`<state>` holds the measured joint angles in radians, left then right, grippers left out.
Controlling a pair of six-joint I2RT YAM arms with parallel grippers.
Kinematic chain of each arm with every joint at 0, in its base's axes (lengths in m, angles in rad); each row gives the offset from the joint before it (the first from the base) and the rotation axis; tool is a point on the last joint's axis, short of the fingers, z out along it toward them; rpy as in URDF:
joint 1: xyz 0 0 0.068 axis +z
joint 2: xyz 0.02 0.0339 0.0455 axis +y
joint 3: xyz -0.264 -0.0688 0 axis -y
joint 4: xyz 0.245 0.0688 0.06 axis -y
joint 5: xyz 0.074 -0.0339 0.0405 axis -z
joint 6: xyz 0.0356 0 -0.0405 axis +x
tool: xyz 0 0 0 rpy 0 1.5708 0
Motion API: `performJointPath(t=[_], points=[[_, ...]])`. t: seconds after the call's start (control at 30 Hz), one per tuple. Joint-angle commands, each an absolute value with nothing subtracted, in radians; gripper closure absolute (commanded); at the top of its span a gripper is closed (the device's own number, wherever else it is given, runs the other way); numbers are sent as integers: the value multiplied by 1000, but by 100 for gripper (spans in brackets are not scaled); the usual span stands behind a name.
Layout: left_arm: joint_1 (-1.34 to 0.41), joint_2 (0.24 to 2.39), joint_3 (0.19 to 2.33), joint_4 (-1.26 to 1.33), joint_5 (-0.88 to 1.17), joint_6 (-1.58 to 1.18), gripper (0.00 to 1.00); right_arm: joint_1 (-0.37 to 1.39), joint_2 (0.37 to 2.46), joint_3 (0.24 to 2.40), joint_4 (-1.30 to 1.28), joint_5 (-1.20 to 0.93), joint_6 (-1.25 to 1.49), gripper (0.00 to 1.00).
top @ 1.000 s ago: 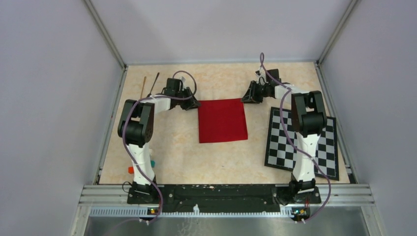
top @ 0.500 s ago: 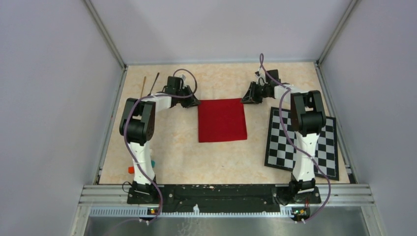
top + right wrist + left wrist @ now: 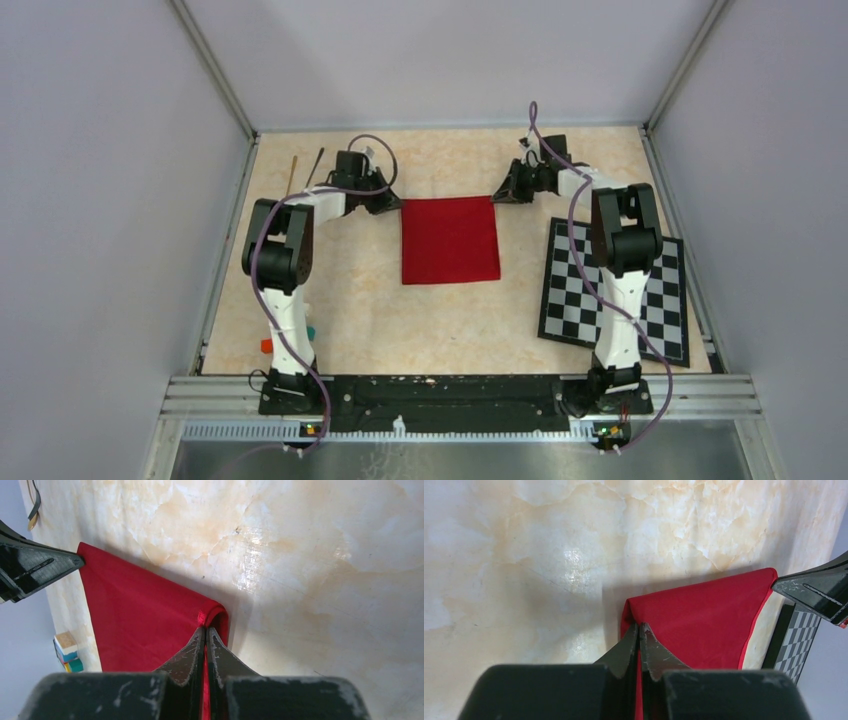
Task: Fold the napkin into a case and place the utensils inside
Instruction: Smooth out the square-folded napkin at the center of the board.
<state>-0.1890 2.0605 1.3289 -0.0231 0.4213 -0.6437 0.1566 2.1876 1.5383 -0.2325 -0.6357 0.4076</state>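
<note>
The red square cloth napkin [image 3: 450, 240] is pinched at its upper corners by the left end effector [image 3: 639, 626] and right end effector [image 3: 205, 629]; they should rise evenly.

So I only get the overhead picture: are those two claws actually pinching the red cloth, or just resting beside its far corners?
Observer: Pinching. The left wrist camera shows the left gripper shut on one far corner of the napkin.
Visitor: And the other claw?
Observer: The right gripper is shut on the other far corner, with cloth curling over its tips.
Visitor: What are the coloured bits by the left arm?
Observer: Small blocks; the right wrist camera shows a tan, a blue and a green one close together.
</note>
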Motion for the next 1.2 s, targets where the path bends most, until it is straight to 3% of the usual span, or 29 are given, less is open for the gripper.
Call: performJointPath(t=[0.0, 0.07, 0.23, 0.4, 0.47, 0.6, 0.67, 0.9, 1.17], points=[[-164, 2080, 1369, 21, 435, -633, 96, 155, 2211, 1604, -208, -611, 416, 100], [-158, 2088, 1378, 23, 442, -634, 100, 152, 2221, 1610, -191, -611, 430, 100], [-148, 2107, 1403, 17, 436, -630, 97, 149, 2258, 1660, -176, -625, 465, 100], [-151, 2123, 1480, -120, 392, -574, 70, 149, 2273, 1727, -297, -569, 405, 82], [-155, 2077, 1483, -180, 320, -547, 54, 149, 2231, 1739, -366, -497, 366, 73], [-164, 1921, 1414, -239, 230, -524, 43, 164, 2102, 1694, -442, -396, 319, 62], [-176, 1864, 1361, -215, 290, -530, 43, 194, 2034, 1623, -417, -437, 340, 59], [-276, 1795, 1132, -87, 515, -600, 60, 260, 1948, 1237, -23, -752, 577, 59], [-289, 1776, 933, -81, 453, -542, 62, 257, 1945, 1145, -141, -629, 433, 60]])
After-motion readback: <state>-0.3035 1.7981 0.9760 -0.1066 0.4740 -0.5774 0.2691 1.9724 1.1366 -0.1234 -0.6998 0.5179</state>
